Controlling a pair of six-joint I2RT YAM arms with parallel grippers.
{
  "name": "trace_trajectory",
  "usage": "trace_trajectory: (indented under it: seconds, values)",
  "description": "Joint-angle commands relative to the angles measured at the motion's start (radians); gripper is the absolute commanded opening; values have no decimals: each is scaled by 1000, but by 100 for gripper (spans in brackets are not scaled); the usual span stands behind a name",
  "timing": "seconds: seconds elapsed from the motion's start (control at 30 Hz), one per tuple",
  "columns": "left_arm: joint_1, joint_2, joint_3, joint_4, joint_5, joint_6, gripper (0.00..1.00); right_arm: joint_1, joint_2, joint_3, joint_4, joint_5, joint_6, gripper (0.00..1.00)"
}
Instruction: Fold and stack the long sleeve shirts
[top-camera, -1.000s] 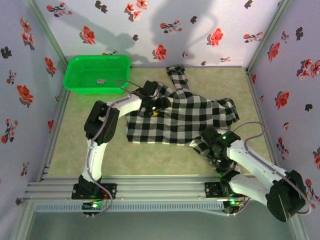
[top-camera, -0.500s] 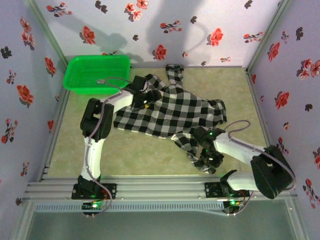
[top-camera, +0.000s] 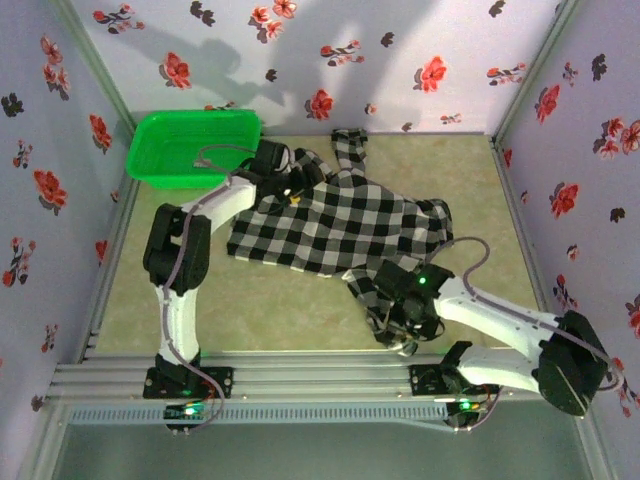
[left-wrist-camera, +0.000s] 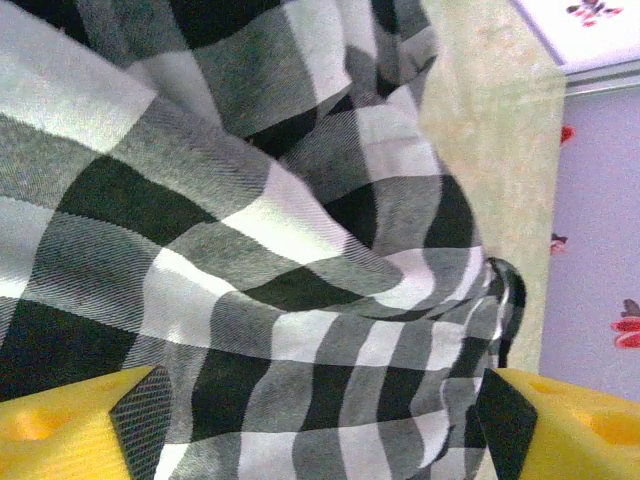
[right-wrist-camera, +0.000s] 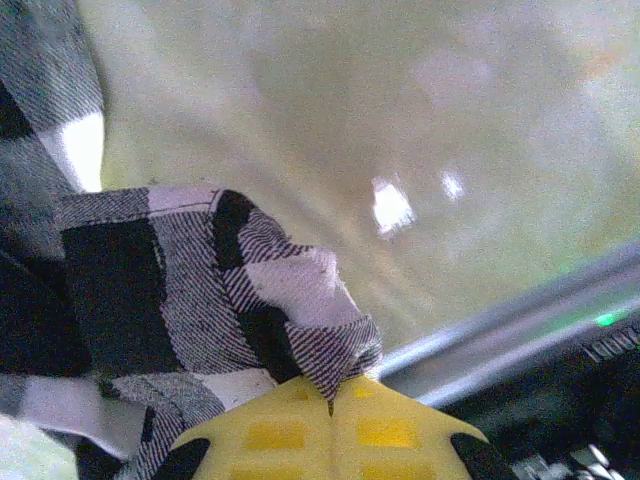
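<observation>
Green plastic basket (top-camera: 165, 140): far-left corner of the table (top-camera: 280, 310), just beside the shirt's far-left edge.
Left arm: reaches far forward from its base, elbow raised on the left, wrist over the shirt's collar end next to the basket.
Left end effector (top-camera: 290, 190): released; its yellow fingers (left-wrist-camera: 60, 425) stand wide apart with checked cloth lying loose between them.
Long sleeve shirt (top-camera: 340, 225): one, black-and-white checked, spread unfolded across the middle of the table. One sleeve points to the back wall and the other trails towards the near right.
Change, shirt: over the last second the whole garment has slid leftward, along with the left wrist.
Change, right side: the right end effector, half spread a second ago, has clenched.
Right arm: lies low along the near edge, elbow out to the right, wrist turned in towards the trailing sleeve.
Right end effector (top-camera: 398, 338): grasping the long sleeve shirt; the fingertips meet on the edge of the near sleeve, close to the front rail.
Bearing on task: judged an early stage. The fresh sleeve grip looks like the start of a first fold, with the sleeve to be carried over the body. No stack yet.
</observation>
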Motion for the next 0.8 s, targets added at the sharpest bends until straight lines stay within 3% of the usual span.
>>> trace_trajectory:
  seconds: [0.0, 0.17, 0.27, 0.4, 0.53, 0.63, 0.77]
  values:
    - [19, -64, -12, -13, 12, -14, 83, 52, -43, -21, -120, -74, 73, 2]
    - [44, -143, 6, -112, -3, 38, 86, 62, -68, -21, -24, -166, 33, 23]
    - [77, -224, 7, -256, -45, 118, 87, 66, -72, 29, 5, -210, 22, 40]
    - [133, -358, -46, -472, -111, 255, 88, 34, -127, 135, -68, -68, 36, 61]
    - [156, -461, -158, -629, -135, 405, 89, -232, -116, 134, -8, -68, -109, 57]
    - [174, -494, -265, -680, -126, 473, 87, -372, -4, 83, 149, -158, -227, 50]
    - [218, -510, -371, -678, -123, 519, 81, -388, 181, 120, 271, -192, -307, 44]
